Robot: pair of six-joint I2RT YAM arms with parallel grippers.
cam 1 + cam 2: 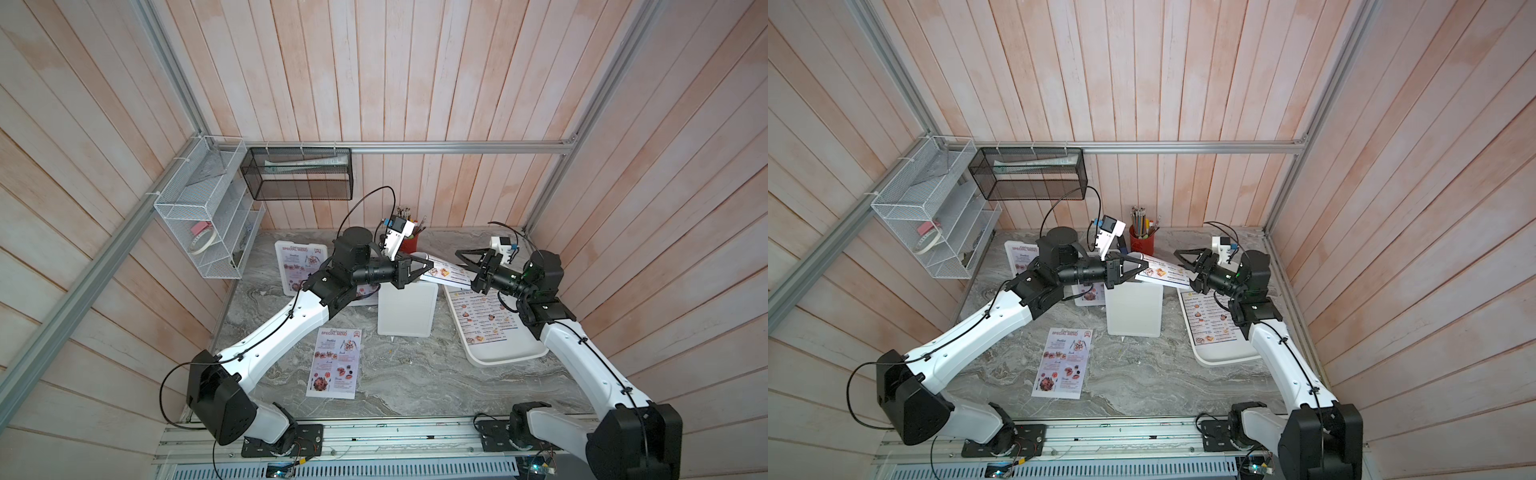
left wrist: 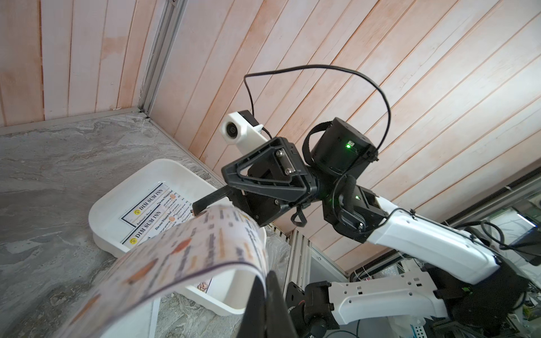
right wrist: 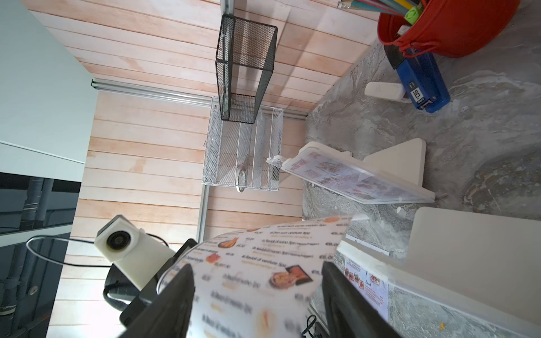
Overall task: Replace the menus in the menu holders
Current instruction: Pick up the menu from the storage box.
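Where the left wall carries storage: a white wire rack (image 1: 203, 212) is hung there with a roll of tape (image 1: 203, 241) on one shelf, and a black mesh basket (image 1: 299, 174) is fixed to the rear rail beside it.
Rear-left menu holder (image 1: 297, 266): stood at the back left of the tabletop (image 1: 415, 382), with a Special Menu shown in its front.
Loose Special Menu (image 1: 334, 361): laid flat on the tabletop near the front, beside the left forearm.
Second menu holder (image 1: 1090, 296): largely hidden behind the left arm; a Special Menu is seen in it.
Left pincer (image 1: 428, 264): closed fully on one end of the held Dim Sum Inn menu (image 1: 446, 274).
Middle menu holder (image 1: 407, 309): stood at the centre, plain white back turned to both top views, its top edge overlapped by the held sheet.
Held Dim Sum Inn menu, position: kept in the air between the two pincers, bowed.
Red cup (image 1: 409, 243): filled with pencils, set at the rear behind the left pincer.
Right pincer (image 1: 464, 269): spread wide about the sheet's other end; nothing is clamped, and one finger (image 2: 210, 202) is seen at the sheet's edge.
White tray (image 1: 498, 359): placed at the right, with stacked Dim Sum Inn menus (image 1: 484, 316) laid in it.
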